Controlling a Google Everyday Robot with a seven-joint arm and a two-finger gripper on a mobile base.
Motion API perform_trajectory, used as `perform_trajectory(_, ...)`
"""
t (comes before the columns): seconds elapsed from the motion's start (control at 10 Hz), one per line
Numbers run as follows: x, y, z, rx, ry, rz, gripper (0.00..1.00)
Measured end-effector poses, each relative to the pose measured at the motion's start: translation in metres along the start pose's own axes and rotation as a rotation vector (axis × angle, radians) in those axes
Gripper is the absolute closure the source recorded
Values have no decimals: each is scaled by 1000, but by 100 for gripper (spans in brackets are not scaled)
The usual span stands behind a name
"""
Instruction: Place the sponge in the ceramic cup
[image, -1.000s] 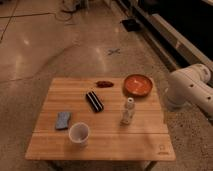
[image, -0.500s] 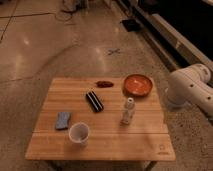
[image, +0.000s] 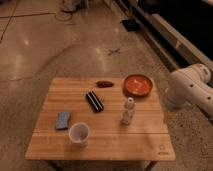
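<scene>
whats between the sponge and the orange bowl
The black ridged block lies between the sponge and the orange bowl, as the camera view shows. The hand is in view at the right, beside the table.

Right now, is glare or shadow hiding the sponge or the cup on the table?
Camera view: dim warm light, glare patches only on the floor; the sponge and ceramic cup stand out against the table; the tool is in frame at right.
</scene>
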Motion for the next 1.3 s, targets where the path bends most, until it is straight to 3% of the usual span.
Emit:
perform_trajectory(0.4, 0, 0, 0, -1, 0, -2, 35)
perform_trajectory(0.6, -10, 2, -2, 6, 0, -39, 35)
perform_trajectory(0.7, -45, 1, -8, 31, -19, -124, 35)
perform_trajectory(1.0, -120, -1, -27, 85, -55, -294, 35)
perform_trajectory(1.3, -185, -3, -37, 108, -83, -450, 35)
